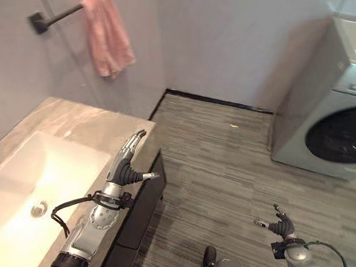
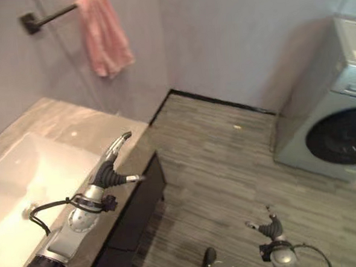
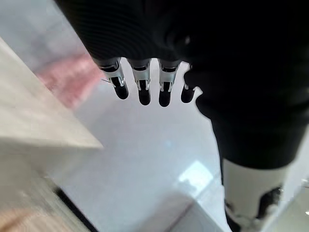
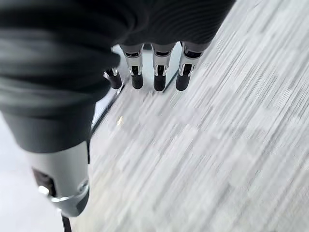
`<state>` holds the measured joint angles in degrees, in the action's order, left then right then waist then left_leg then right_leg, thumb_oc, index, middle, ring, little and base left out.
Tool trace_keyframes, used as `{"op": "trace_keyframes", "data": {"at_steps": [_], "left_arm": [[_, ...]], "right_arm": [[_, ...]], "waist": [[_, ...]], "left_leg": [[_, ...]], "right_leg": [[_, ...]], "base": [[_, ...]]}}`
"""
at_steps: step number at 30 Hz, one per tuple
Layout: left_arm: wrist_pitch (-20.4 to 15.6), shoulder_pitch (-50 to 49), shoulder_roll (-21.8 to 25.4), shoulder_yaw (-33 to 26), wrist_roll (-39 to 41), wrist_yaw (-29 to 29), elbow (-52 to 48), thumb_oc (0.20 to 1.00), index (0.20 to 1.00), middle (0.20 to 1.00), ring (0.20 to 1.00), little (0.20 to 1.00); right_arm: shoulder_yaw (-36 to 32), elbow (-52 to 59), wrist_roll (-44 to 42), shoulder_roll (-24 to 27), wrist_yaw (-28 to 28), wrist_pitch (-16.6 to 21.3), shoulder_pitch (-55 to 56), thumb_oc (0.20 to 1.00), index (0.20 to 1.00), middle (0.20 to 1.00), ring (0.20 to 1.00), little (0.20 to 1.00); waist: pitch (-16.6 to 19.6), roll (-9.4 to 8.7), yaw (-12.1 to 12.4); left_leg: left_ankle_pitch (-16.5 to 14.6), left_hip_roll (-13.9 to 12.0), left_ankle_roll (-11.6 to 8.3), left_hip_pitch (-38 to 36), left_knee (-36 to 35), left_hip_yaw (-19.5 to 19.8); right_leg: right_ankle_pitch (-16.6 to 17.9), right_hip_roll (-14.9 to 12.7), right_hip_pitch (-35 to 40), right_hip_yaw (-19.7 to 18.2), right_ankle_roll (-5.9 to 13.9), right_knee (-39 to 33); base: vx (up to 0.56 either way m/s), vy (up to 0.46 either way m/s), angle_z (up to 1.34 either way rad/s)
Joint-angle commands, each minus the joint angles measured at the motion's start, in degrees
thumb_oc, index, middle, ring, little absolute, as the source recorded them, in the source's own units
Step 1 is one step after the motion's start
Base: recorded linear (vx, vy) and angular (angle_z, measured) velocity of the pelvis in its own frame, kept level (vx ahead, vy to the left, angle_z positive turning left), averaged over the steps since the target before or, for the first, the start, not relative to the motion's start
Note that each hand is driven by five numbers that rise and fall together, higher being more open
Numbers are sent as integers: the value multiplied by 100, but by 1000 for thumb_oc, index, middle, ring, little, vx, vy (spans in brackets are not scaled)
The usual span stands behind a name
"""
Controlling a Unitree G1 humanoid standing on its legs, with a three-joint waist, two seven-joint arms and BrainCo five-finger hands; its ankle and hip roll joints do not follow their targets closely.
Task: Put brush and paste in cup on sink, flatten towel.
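Robot at a bathroom sink, viewed from the head; the pink towel (image 1: 106, 34) hangs bunched and creased over a dark wall bar (image 1: 56, 18), not yet flattened, so that step is judged undone; whether brush and paste are already in a cup cannot be told from these views. Left hand (image 1: 127, 161) is raised over the corner of the counter (image 1: 75, 124), fingers straight and released, holding nothing; right hand (image 1: 281, 225) hangs low over the floor (image 1: 228, 167), fingers likewise relaxed and empty. Counter: pale stone with faint veining, flat, with a squared edge; sink (image 1: 58, 159): smooth white rectangular basin with a round metal drain (image 1: 39, 208); towel: soft, rumpled cloth; floor: grey streaked planks; washing machine (image 1: 334, 112): grey, boxy, with a dark round door, well apart from the sink.
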<state>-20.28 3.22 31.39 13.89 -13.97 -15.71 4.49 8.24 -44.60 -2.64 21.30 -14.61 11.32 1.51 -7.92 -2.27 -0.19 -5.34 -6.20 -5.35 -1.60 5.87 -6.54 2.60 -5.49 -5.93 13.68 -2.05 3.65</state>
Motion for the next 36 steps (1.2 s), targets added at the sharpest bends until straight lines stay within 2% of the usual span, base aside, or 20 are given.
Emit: {"op": "trace_keyframes", "data": {"at_steps": [1, 2, 5, 8, 10, 12, 15, 17, 18, 19, 20, 21, 22, 24, 27, 29, 30, 31, 33, 36], "left_arm": [[-85, -21, -77, -228, 116, -111, -188, 1000, 1000, 1000, 1000, 1000], [-87, -21, -79, -226, 117, -111, -186, 1000, 1000, 1000, 1000, 1000], [26, 24, -367, -113, 426, -98, 371, 1000, 1000, 1000, 1000, 1000], [144, -10, -512, -22, 564, -68, 879, 1000, 1000, 1000, 1000, 1000], [235, 41, -609, 137, 359, -72, 1469, 1000, 1000, 1000, 1000, 1000], [463, 97, -979, 402, 441, 5, 2839, 1000, 1000, 1000, 1000, 1000], [570, -74, -1153, 272, 793, 75, 3240, 1000, 1000, 1000, 1000, 1000], [632, -332, -1455, -115, 1991, 171, 3498, 1000, 1000, 1000, 1000, 1000], [632, -332, -1452, -117, 1996, 175, 3498, 1000, 1000, 1000, 1000, 1000], [570, -416, -1589, -300, 2986, 546, 3496, 1000, 1000, 1000, 1000, 1000], [571, -416, -1586, -300, 2989, 549, 3495, 1000, 1000, 1000, 1000, 1000], [568, -415, -1575, -324, 3132, 500, 3387, 1000, 1000, 1000, 1000, 1000], [616, -300, -1531, -328, 3464, 611, 3412, 1000, 1000, 1000, 1000, 1000], [562, -218, -1486, -332, 3376, 561, 3277, 1000, 1000, 1000, 1000, 1000], [552, -210, -1490, -319, 3292, 560, 3236, 1000, 1000, 1000, 1000, 1000], [566, -198, -1514, -316, 3272, 503, 3255, 1000, 1000, 1000, 1000, 1000], [551, -205, -1541, -322, 3297, 462, 3244, 1000, 1000, 1000, 1000, 1000], [552, -195, -1558, -330, 3299, 461, 3271, 1000, 1000, 1000, 1000, 1000], [550, -222, -1561, -336, 3288, 471, 3192, 1000, 1000, 1000, 1000, 1000], [511, -197, -1608, -453, 3552, 537, 3321, 1000, 1000, 1000, 1000, 1000]], "right_arm": [[54, 199, -100, 7, 37, 288, -297, 1000, 1000, 1000, 1000, 1000], [53, 200, -101, 10, 37, 287, -294, 1000, 1000, 1000, 1000, 1000], [66, 206, -151, -15, -53, 280, -386, 1000, 1000, 1000, 1000, 1000], [110, 260, -145, -73, -85, 281, -425, 1000, 1000, 1000, 1000, 1000], [174, 171, -144, -184, -74, 261, -455, 1000, 1000, 1000, 1000, 1000], [129, -41, -300, -433, -70, 220, -392, 1000, 1000, 1000, 1000, 1000], [176, -240, -238, -508, -55, 155, -408, 1000, 1000, 1000, 1000, 1000], [182, -204, -350, -587, 33, 109, -372, 1000, 1000, 1000, 1000, 1000], [184, -205, -352, -587, 34, 109, -373, 1000, 1000, 1000, 1000, 1000], [95, -106, -1108, -729, 266, 168, -371, 1000, 1000, 1000, 1000, 1000], [95, -109, -1113, -728, 270, 170, -372, 1000, 1000, 1000, 1000, 1000], [-165, -153, -2304, -959, 451, 358, -425, 1000, 1000, 1000, 1000, 1000], [-185, -125, -2783, -1049, 598, 422, -561, 1000, 1000, 1000, 1000, 1000], [-131, 127, -2612, -918, 622, 388, -656, 1000, 1000, 1000, 1000, 1000], [-174, 116, -2629, -888, 557, 412, -701, 1000, 1000, 1000, 1000, 1000], [-220, 135, -2734, -916, 493, 462, -729, 1000, 1000, 1000, 1000, 1000], [-219, 167, -2715, -937, 473, 470, -724, 1000, 1000, 1000, 1000, 1000], [-193, 201, -2677, -944, 459, 464, -734, 1000, 1000, 1000, 1000, 1000], [-155, 403, -2660, -932, 500, 443, -688, 1000, 1000, 1000, 1000, 1000], [-151, 553, -2597, -927, 531, 443, -584, 1000, 1000, 1000, 1000, 1000]], "waist": [[-141, -24, 10], [-136, -25, 5], [-189, 40, 25], [-238, 77, 44], [-225, 102, 6], [-117, 98, -143], [-88, 99, -122], [-98, 82, -76], [-98, 80, -77], [-159, 68, -61], [-153, 66, -59], [-248, 56, -56], [-520, 10, -44], [-681, -29, -3], [-657, -32, 19], [-617, -56, 20], [-648, -35, -10], [-681, 4, -31], [-750, 173, -108], [-676, 78, -195]], "left_leg": [[295, 186, 205, 386, 134, -62], [306, 191, 207, 383, 118, -58], [559, 504, 221, 784, -42, 128], [602, 506, 225, 816, -4, 175], [566, 526, 318, 627, -135, 133], [503, 619, 501, 348, -354, -20], [428, 682, 621, 261, -413, -83], [387, 727, 714, 187, -467, -99], [386, 729, 715, 186, -467, -100], [314, 749, 776, 189, -395, -86], [311, 751, 777, 198, -389, -88], [254, 761, 808, 200, -284, -94], [-62, 815, 831, 443, 503, -131], [-541, 838, 868, 703, 1380, -139], [-726, 776, 866, 751, 1619, -141], [-763, 796, 900, 696, 1598, -107], [-703, 841, 978, 594, 1389, -127], [-643, 834, 1018, 520, 1264, -162], [-533, 708, 1045, 304, 960, -175], [-471, 799, 982, 53, 549, -165]], "right_leg": [[-91, -310, 527, 217, 946, -229], [-88, -313, 529, 222, 948, -235], [-89, -245, 586, 168, 953, -284], [-144, -221, 593, 59, 960, -142], [-190, -224, 615, -16, 981, -51], [-298, -308, 633, -91, 1035, 167], [-287, -382, 571, -135, 1096, 307], [-286, -440, 496, -122, 1155, 560], [-292, -444, 492, -123, 1156, 570], [-288, -497, 378, -81, 1188, 901], [-295, -502, 365, -85, 1189, 915], [-286, -558, 273, -44, 1221, 1204], [-257, -739, 40, 111, 1214, 1838], [-530, -812, -55, 275, 1063, 2352], [-820, -761, -37, 328, 980, 2412], [-648, -657, -94, 239, 1041, 2593], [162, -716, -418, 45, 1257, 3090], [503, -779, -601, -51, 1334, 3327], [489, -773, -961, 29, 1354, 3811], [287, -724, -981, 188, 1256, 2782]], "base": [[115, -86, -134], [81, -26, -46], [86, 17, 7], [83, 36, -4], [148, 116, -46], [262, 277, -29], [119, 174, -23], [82, 116, -15], [96, 142, 4], [41, 69, 3], [41, 116, -2], [-30, 137, -2], [6, 158, -7], [59, 80, -4], [114, -2, 5], [104, 22, -9], [55, 70, -15], [71, 95, -19], [99, 53, -45], [227, -64, -15]]}}
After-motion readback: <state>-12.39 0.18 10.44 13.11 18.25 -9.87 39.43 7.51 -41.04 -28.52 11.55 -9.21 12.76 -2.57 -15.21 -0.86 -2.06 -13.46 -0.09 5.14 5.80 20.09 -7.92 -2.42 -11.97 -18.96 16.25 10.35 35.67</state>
